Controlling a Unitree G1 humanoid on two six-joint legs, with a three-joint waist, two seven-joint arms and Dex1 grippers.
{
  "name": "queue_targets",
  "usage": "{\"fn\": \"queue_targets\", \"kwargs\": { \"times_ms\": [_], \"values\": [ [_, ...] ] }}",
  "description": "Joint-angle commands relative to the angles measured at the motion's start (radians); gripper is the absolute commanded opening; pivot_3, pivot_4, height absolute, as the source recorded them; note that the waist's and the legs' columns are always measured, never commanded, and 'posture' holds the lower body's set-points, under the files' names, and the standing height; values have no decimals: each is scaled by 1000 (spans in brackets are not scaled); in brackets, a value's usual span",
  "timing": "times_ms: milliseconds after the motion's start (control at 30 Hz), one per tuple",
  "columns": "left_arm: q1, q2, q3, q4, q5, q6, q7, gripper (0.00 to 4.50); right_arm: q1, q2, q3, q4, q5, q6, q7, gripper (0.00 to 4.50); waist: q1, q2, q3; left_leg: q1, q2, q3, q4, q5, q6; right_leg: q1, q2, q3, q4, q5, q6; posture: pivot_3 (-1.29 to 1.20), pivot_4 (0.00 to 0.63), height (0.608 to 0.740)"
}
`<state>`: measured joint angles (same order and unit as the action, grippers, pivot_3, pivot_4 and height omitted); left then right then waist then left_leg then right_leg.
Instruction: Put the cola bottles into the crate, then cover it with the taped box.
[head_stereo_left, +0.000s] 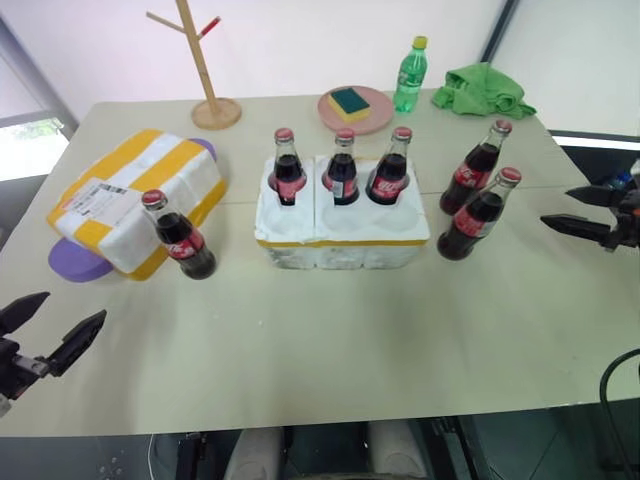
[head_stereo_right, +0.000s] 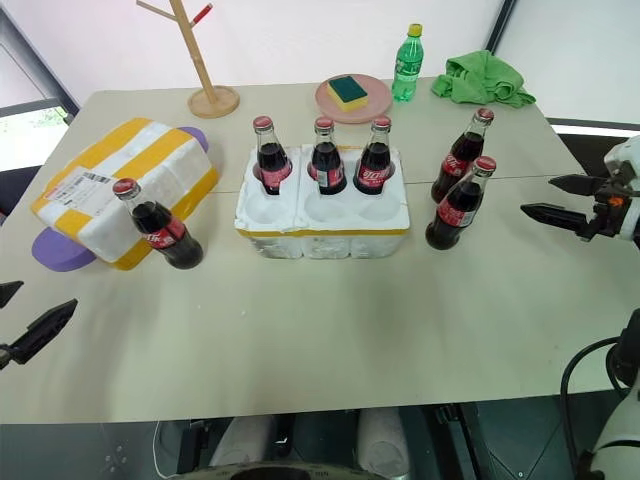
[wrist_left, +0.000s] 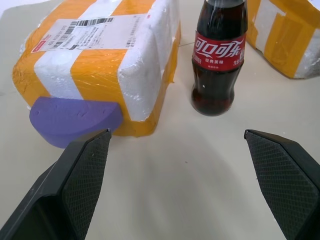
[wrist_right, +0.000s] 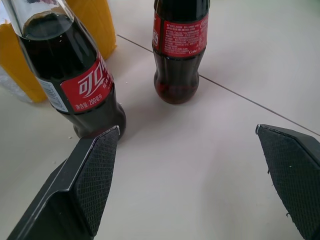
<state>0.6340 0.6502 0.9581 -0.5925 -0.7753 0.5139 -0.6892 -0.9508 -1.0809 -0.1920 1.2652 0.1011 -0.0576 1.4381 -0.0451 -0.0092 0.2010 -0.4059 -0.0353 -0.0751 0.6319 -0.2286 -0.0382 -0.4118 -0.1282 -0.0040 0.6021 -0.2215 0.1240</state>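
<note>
The crate sits mid-table with three cola bottles standing in its back row of wells; the front wells hold nothing. Two more cola bottles stand on the table just right of the crate. Another bottle stands on the table against the taped box at the left. My left gripper hangs open near the front left edge, pointing at that bottle from a short distance. My right gripper is open at the right, facing the two bottles with nothing between its fingers.
A purple foam piece lies under the taped box. At the back stand a wooden rack, a pink plate with a sponge, a green plastic bottle and a green cloth. Bare table lies in front of the crate.
</note>
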Motion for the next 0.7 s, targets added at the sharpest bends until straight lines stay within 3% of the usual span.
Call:
{"fn": "queue_targets", "kwargs": {
  "times_ms": [33,700],
  "values": [
    [3,-10,16,-27,3,-13,8,4469,-18,-17,-21,2,8,-12,-1,4500,0,0,0,0,0,0,0,0,0,0,0,0,0,0,0,0,150,740],
    [-25,-7,22,-48,-56,46,54,4469,-37,-27,-37,6,11,-2,-33,4500,0,0,0,4,0,2,3,0,0,0,0,3,8,0,0,0,150,740]
  ]
}}
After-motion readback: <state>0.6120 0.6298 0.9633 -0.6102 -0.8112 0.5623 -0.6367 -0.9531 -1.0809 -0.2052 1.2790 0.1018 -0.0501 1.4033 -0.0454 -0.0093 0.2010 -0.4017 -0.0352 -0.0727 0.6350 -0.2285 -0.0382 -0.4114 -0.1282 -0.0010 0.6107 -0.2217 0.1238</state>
